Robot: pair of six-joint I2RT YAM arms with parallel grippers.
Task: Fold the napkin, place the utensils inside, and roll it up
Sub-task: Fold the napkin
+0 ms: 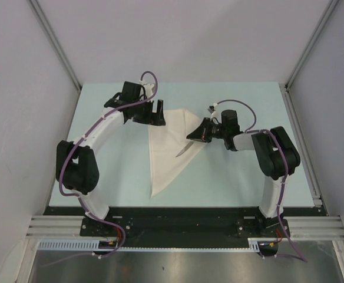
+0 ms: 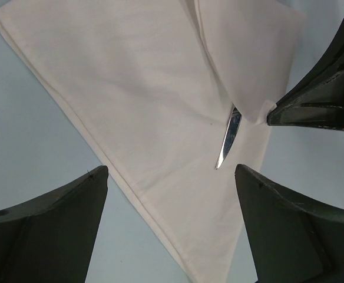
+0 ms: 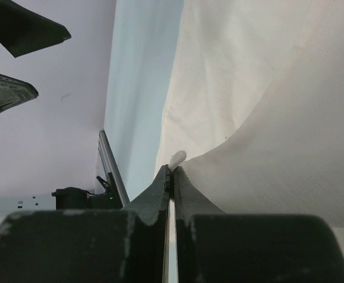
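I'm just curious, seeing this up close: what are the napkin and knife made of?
Napkin: apparently thin woven cloth, matte white; it drapes in soft folds. Knife: the blade looks like polished metal, mirroring light; its handle is hidden.

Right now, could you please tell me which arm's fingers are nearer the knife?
Right. The right fingers pinch the napkin flap over the knife; the left fingers stand open by the napkin's far corner.

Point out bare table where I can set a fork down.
Bare table lies between the napkin and the right arm, near side. Another patch sits between the left arm and the napkin. The far right corner is free too. Crowded: the napkin's far end, where left fingers, right fingers and knife gather.
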